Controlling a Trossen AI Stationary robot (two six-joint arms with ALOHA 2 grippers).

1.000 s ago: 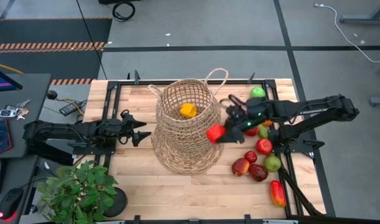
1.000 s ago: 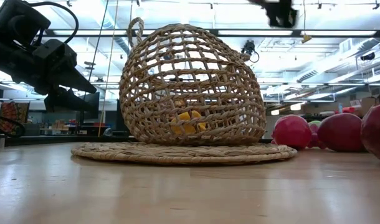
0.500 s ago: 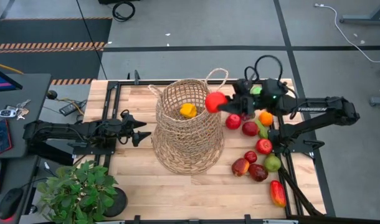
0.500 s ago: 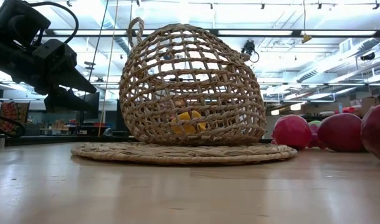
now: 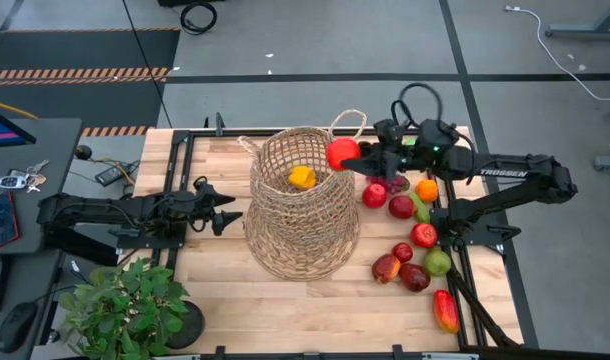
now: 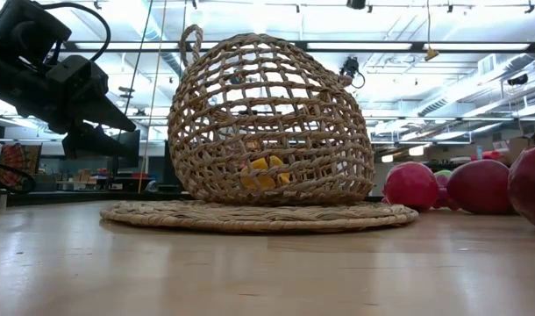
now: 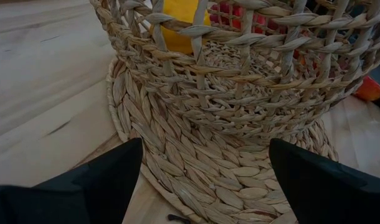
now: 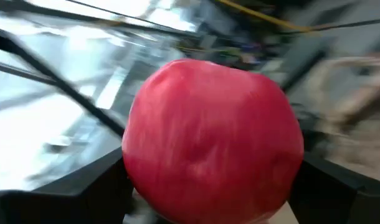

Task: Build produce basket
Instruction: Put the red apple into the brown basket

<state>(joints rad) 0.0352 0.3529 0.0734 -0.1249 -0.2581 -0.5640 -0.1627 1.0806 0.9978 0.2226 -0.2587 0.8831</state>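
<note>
High view: right tool (image 5: 351, 157) grips round red apple (image 5: 342, 153) at tall tan wicker basket (image 5: 301, 203) rim; next, centre over mouth & release. Left tool (image 5: 223, 211) open, idle beside basket.

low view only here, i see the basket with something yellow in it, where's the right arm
Observer: Up above your frame. The right gripper is beside the basket's rim, seen from overhead.
Operator: is it carrying anything
Observer: Yes, a red apple sits between its fingers; the right wrist view is filled with it.
Operator: over the opening yet
Observer: From overhead the apple overlaps the rim's right edge, not the middle of the opening, where the yellow piece shows.
Operator: and the left one
Observer: The left gripper waits open at the basket's left side, low, aimed at its woven base.
</note>
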